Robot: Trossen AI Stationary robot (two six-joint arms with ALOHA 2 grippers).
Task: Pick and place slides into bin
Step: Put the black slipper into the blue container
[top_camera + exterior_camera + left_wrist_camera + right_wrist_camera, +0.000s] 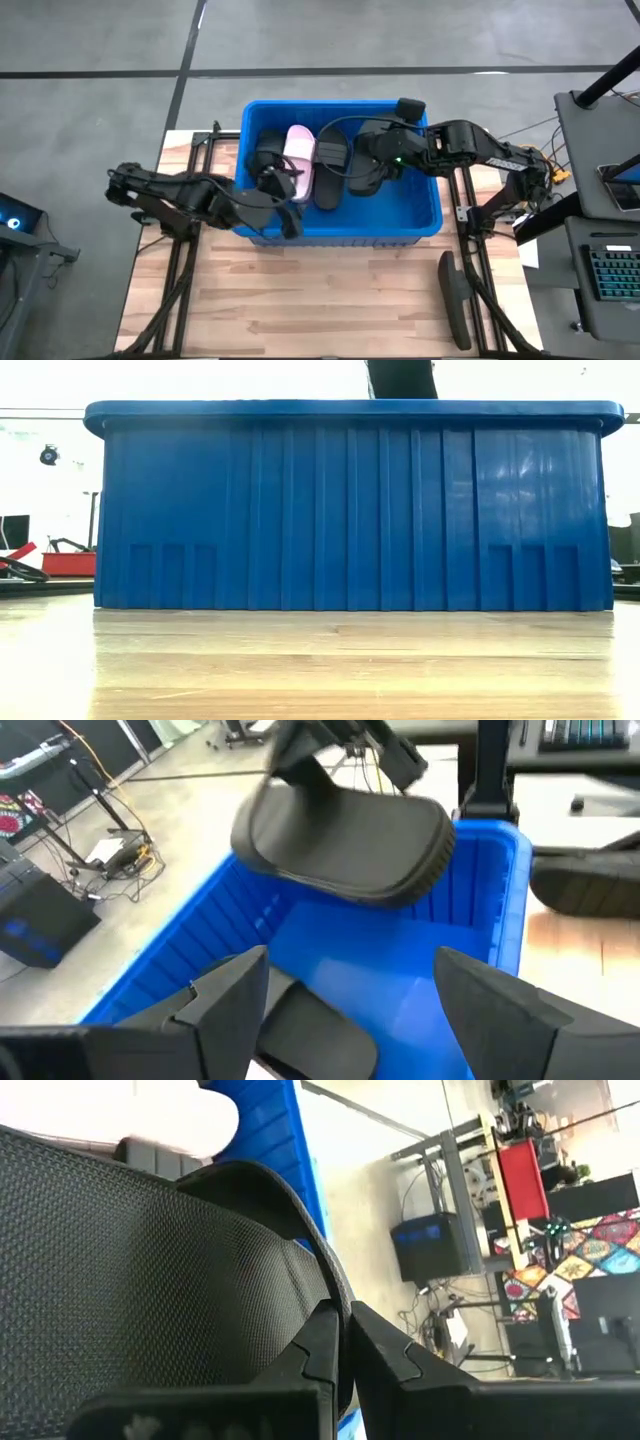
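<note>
I count several slides in the bin [420, 215], one pink slide [299, 160] among them; my left gripper [345, 1010] hangs spread over them, my right gripper [345, 1345] pinches a black slide [150, 1280] above the bin; another slide [455, 300] waits on the table

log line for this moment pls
left tool: open over bin | right tool: shut on black slide, above bin | pink slide: in bin
</note>
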